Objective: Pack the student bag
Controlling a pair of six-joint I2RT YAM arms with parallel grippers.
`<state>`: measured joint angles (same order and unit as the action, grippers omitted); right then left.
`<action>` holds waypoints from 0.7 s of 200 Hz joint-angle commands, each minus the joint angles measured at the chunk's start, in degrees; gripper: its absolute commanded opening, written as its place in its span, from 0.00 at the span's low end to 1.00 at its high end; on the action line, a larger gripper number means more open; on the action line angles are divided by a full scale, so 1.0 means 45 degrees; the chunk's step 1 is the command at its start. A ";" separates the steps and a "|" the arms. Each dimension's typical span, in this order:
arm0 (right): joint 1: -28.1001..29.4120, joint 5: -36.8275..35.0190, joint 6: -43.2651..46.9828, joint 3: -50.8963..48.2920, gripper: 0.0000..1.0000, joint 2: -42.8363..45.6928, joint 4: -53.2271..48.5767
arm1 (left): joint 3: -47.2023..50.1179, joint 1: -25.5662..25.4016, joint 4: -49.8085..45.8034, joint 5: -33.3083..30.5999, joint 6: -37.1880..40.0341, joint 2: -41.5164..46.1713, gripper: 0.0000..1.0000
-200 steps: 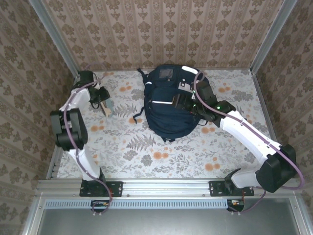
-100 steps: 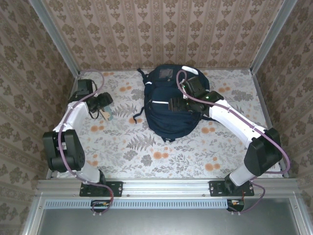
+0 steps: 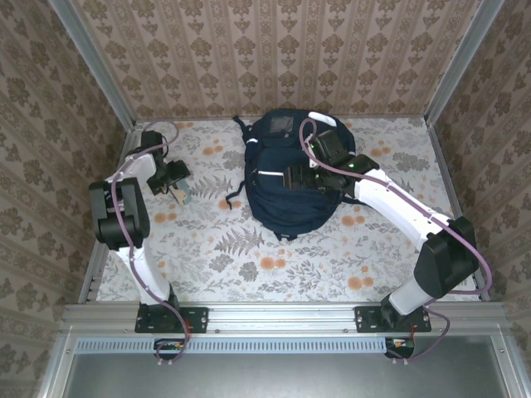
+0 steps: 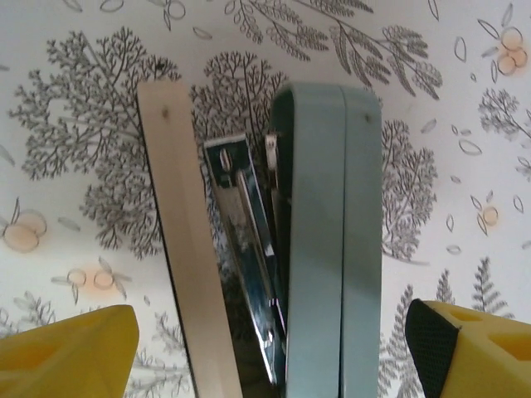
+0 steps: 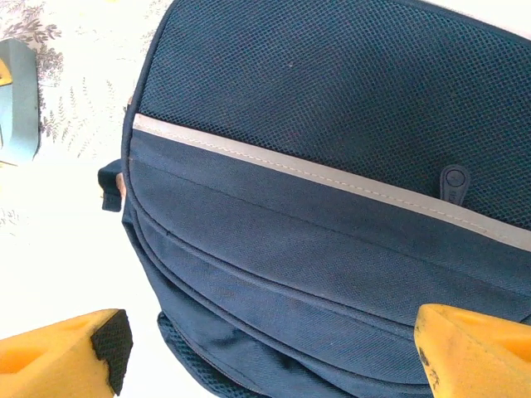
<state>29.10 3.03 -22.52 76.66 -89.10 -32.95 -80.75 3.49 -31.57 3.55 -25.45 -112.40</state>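
Note:
The student bag (image 3: 282, 203), a navy backpack with white reflective stripes, lies in the middle of the table at the back. My right gripper (image 3: 292, 177) hovers open over its front, and its yellow fingers (image 5: 66, 352) stand either side of the bag's fabric (image 5: 315, 240) without pinching it. At the far left a pale teal pencil case and a wooden stick (image 4: 182, 249) lie side by side on the table. My left gripper (image 4: 272, 340) is open just above them, one fingertip outside each.
The floral tabletop (image 3: 274, 265) is bare in front of the bag and between the arms. Patterned walls close in the back and both sides. The bag's dark strap (image 3: 236, 199) trails left toward the pencil case.
The left gripper has opened wide over the pencil case and stick, and its arm has shifted. The right gripper moved left across the bag's front, then held still.

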 commanded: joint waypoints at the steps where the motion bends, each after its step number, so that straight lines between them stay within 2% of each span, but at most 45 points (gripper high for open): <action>1: 0.0092 0.0419 -0.0317 -0.0274 0.90 0.0168 0.0225 | -0.0928 0.0065 -0.0933 -0.0002 0.0480 -0.0669 0.85; 46: 0.0134 0.0554 -0.0567 -0.0531 0.89 0.0414 0.0408 | -0.1346 0.0019 -0.1312 0.0324 0.0932 -0.1421 0.77; 75: 0.0155 0.0597 -0.0766 -0.0686 0.89 0.0595 0.0413 | -0.1219 -0.0172 -0.1497 0.0286 0.1111 -0.1434 0.64; 94: 0.0155 0.0543 -0.0948 -0.0846 0.89 0.0780 0.0409 | -0.0729 -0.0392 -0.1417 0.0367 0.1144 -0.0978 0.55; 140: 0.0159 0.0078 -0.1397 -0.1427 0.88 0.1267 0.0749 | 0.1124 -0.1618 -0.1174 0.0559 0.1069 0.1333 0.50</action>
<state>29.52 4.84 -26.74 71.70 -85.82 -30.72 -79.18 -0.36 -35.09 4.38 -21.26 -113.51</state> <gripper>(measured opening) 0.885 0.554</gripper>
